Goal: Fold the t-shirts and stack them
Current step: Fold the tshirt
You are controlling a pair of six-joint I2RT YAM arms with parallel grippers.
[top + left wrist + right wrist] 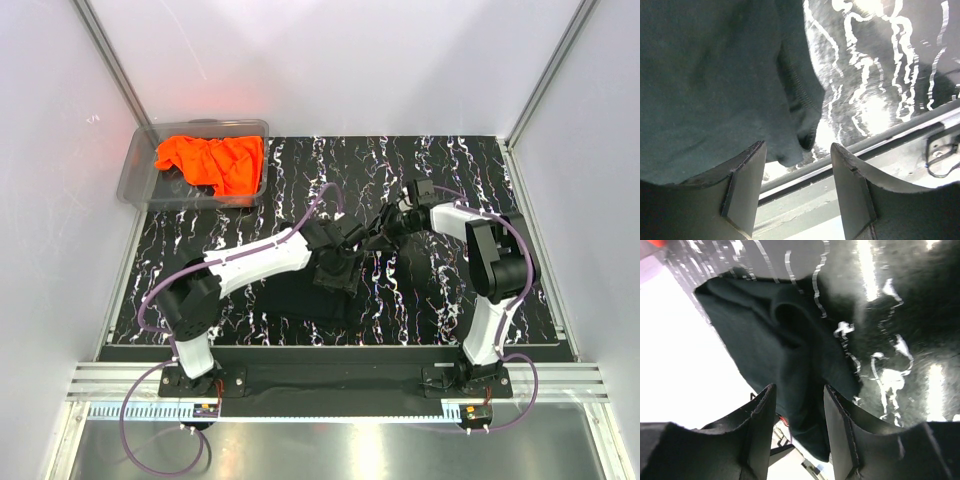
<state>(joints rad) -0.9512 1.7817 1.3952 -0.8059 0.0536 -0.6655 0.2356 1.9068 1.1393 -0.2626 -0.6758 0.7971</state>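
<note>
The black tee [715,75] lies rumpled on the table [450,170], near centre. The left gripper [797,147] and right gripper [799,388] hang over it, both open and empty (probably seeking edges to fold). The orange tee [212,160] sits in the far-left bin [135,178].

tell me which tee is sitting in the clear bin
The orange t-shirt, crumpled inside the clear plastic bin at the far left corner. The black t-shirt lies out on the marbled mat.

Lab test cell (white enclosure walls [330,60])
</note>
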